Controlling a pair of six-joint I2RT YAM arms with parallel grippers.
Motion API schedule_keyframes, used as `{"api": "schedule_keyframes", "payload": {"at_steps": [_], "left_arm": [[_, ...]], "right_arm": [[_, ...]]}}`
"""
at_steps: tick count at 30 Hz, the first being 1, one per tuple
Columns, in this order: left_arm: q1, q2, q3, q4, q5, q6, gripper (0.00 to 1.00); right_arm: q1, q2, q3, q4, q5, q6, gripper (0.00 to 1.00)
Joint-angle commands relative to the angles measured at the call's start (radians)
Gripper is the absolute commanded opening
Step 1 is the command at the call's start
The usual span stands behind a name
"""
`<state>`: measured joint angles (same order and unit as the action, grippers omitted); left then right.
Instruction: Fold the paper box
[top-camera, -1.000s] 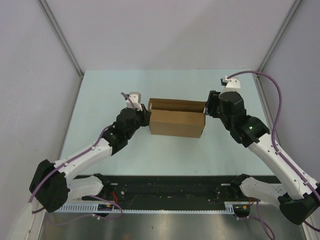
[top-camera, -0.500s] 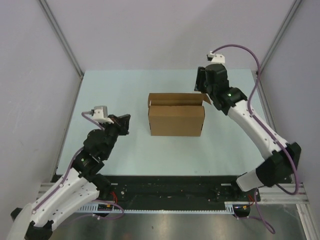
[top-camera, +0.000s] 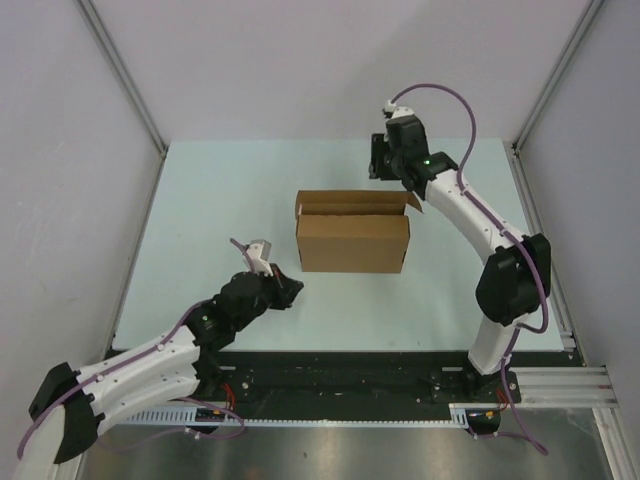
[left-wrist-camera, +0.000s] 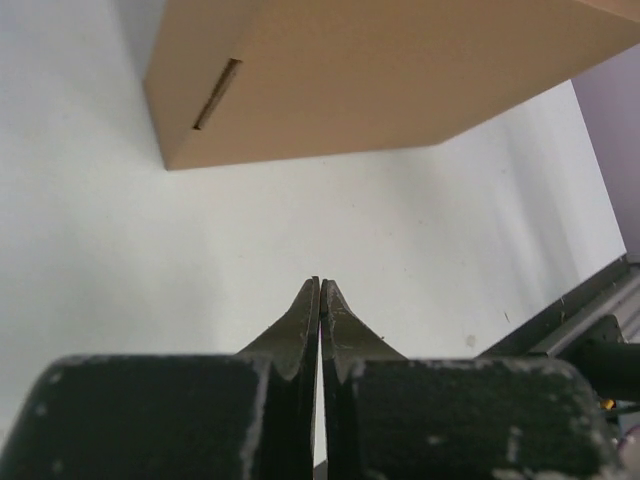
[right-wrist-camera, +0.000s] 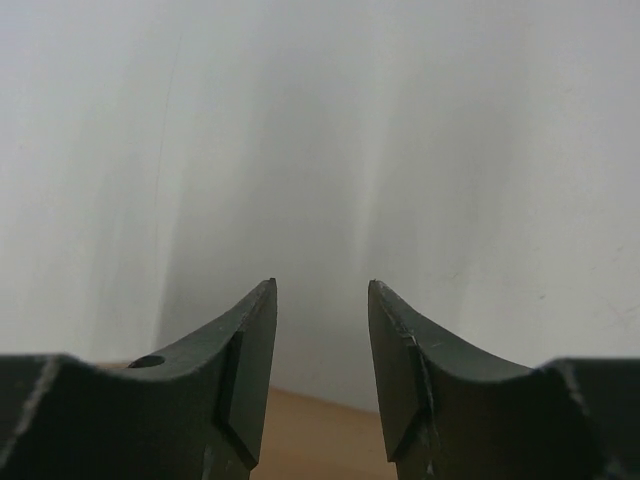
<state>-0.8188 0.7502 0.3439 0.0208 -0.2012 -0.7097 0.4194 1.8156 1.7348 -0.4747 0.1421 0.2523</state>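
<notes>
Showing one paper box (top-camera: 352, 243) near the middle of the pale table (top-camera: 200, 200), this overhead view also lets us count two arms and two grippers.

Left gripper (top-camera: 288, 291): we find it low over the table, just off the box's near left corner and apart from it. In the left wrist view its fingertips (left-wrist-camera: 308, 300) press flat against each other. The left gripper (left-wrist-camera: 320, 286) is fully closed and holds nothing. Ahead of it lies bare table (left-wrist-camera: 150, 250) and, further on, the paper box (left-wrist-camera: 380, 70). We count one narrow slit (left-wrist-camera: 216, 95) cut in the box's brown wall.

Right gripper (top-camera: 377, 160): we find it raised beyond the far right corner of the box, near that corner. In the right wrist view the two fingers (right-wrist-camera: 245, 350) stand parted by a moderate gap. Nothing sits between them, so the right gripper (right-wrist-camera: 320, 290) grasps nothing. A strip of brown cardboard, the paper box (right-wrist-camera: 320, 445), shows at the lower edge of that view, below the gap. We cannot tell from it whether the fingers touch the cardboard.

Box: from above, a dark gap (top-camera: 350, 207) runs along the far side of its top, and one small flap (top-camera: 413, 200) sticks out at its far right corner.
</notes>
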Motion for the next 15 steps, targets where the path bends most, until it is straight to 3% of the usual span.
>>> {"api": "schedule_keyframes", "payload": {"at_steps": [1, 5, 9, 15], "left_arm": [[-0.037, 0.029, -0.029, 0.116, 0.042, -0.082, 0.01], [-0.042, 0.017, -0.054, 0.104, 0.031, -0.097, 0.01], [-0.045, -0.057, -0.059, -0.013, -0.03, -0.131, 0.0], [-0.046, -0.328, 0.03, -0.511, -0.222, -0.241, 0.0]], "right_arm": [[0.113, -0.114, -0.134, -0.024, -0.059, -0.025, 0.45], [0.191, -0.246, -0.367, 0.01, -0.013, -0.005, 0.42], [0.289, -0.34, -0.483, -0.013, 0.089, 0.027, 0.41], [0.384, -0.438, -0.582, -0.039, 0.192, 0.054, 0.4]]}}
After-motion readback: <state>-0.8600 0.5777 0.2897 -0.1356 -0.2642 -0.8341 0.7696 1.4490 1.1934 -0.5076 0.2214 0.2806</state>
